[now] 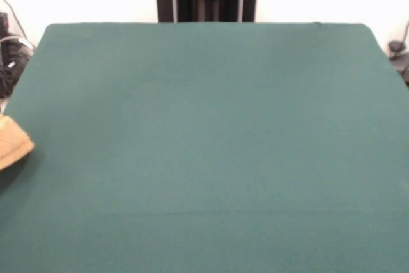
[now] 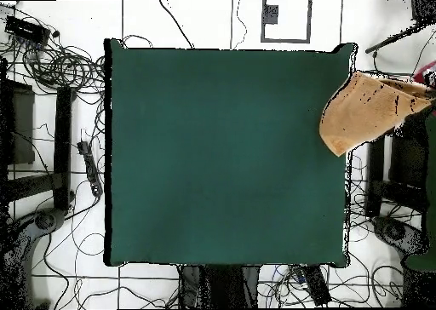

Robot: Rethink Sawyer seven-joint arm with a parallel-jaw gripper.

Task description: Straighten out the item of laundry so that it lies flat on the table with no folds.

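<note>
One towel [image 2: 362, 115] overhanging table [image 2: 221, 153] edge, bunched

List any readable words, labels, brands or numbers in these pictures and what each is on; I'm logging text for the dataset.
None can be read.
The table has plain green cloth, with no print.
The towel, at the table's edge, shows no legible tag or lettering in either view.
The gear and cables on the floor around the table show no readable markings.

We saw the table [image 1: 211, 126], covered in dark green cloth. Only a corner of the tan towel [image 2: 362, 111] reached over one side edge, the rest hanging beyond it.
</note>
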